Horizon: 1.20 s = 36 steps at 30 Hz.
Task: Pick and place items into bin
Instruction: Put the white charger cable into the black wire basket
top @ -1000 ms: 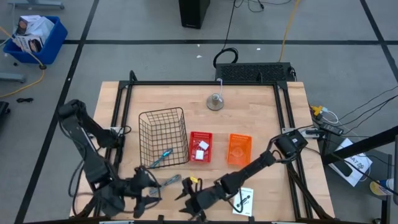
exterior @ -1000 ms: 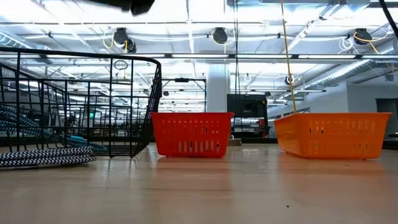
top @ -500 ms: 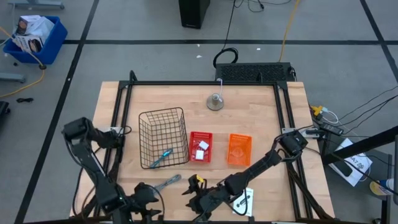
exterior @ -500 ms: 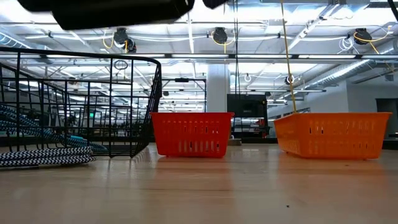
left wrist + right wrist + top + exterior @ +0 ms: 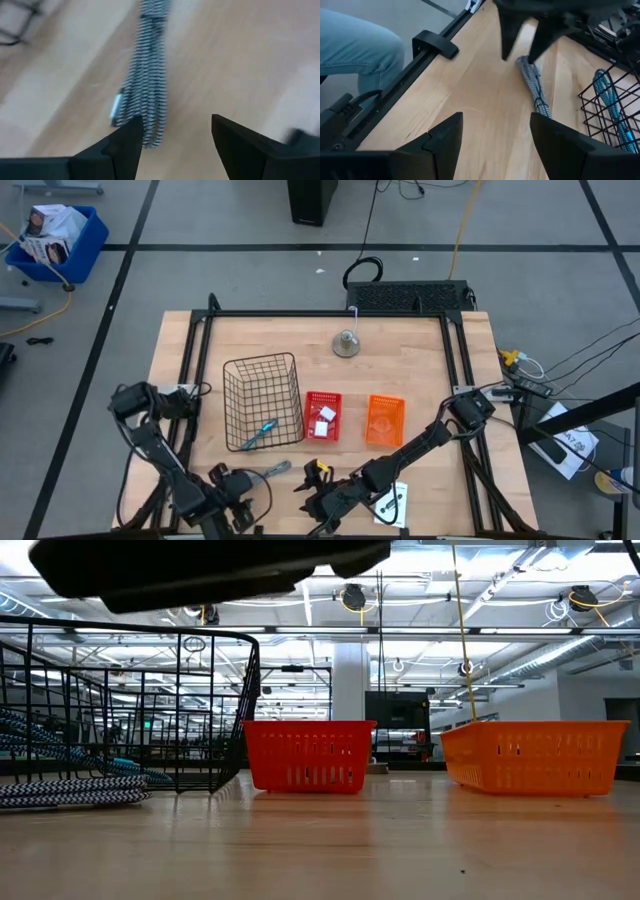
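A black-and-white braided cord lies flat on the table near the front edge. My left gripper hangs open just above its near end and points steeply down; whether a finger touches it, I cannot tell. The right wrist view shows this left gripper over the cord. My right gripper waits open just right of the cord, with nothing between its fingers. A slim blue-and-grey item lies in the black wire basket. Two tiny white blocks sit in the red bin. A white packet with black marks lies flat beside the right arm.
An orange bin stands right of the red one. A grey round stand sits at the far middle, and a black frame rims the table. A person's leg in jeans stands just beyond the table's front edge.
My left gripper has come down toward the table and its near edge, tipping from a slant to point steeply down over the braided cord's near end. Its fingers have stayed apart. The cord and the other things have not moved.
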{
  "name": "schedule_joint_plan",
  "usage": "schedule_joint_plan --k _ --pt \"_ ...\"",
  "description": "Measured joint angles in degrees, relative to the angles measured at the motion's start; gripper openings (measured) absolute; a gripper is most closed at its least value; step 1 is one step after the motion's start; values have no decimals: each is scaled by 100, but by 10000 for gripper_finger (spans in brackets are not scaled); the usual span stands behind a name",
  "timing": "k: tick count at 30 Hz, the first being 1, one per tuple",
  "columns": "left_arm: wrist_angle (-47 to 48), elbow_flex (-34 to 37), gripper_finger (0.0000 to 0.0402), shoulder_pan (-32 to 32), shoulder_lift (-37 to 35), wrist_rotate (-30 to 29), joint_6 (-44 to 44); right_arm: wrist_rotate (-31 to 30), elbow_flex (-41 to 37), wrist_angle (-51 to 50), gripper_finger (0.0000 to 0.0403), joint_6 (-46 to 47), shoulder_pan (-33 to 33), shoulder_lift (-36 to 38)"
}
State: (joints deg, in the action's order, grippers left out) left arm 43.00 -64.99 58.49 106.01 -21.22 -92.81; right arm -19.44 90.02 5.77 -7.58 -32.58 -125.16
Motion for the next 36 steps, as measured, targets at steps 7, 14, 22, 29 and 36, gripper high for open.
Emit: schedule_joint_plan --k 7,14,22,29,36 --pt "33 0 239 -102 133 -43 -4 1 0 15 224 -11 1 0" --pt "16 -9 237 -111 225 27 150 3 0 25 224 75 1 0" --pt "-8 -9 131 -111 226 141 124 4 0 23 224 73 1 0" --pt "-52 -7 13 -61 226 49 139 4 0 23 224 73 1 0" --pt "-304 -45 15 -53 176 -100 346 3 0 21 224 87 37 0"
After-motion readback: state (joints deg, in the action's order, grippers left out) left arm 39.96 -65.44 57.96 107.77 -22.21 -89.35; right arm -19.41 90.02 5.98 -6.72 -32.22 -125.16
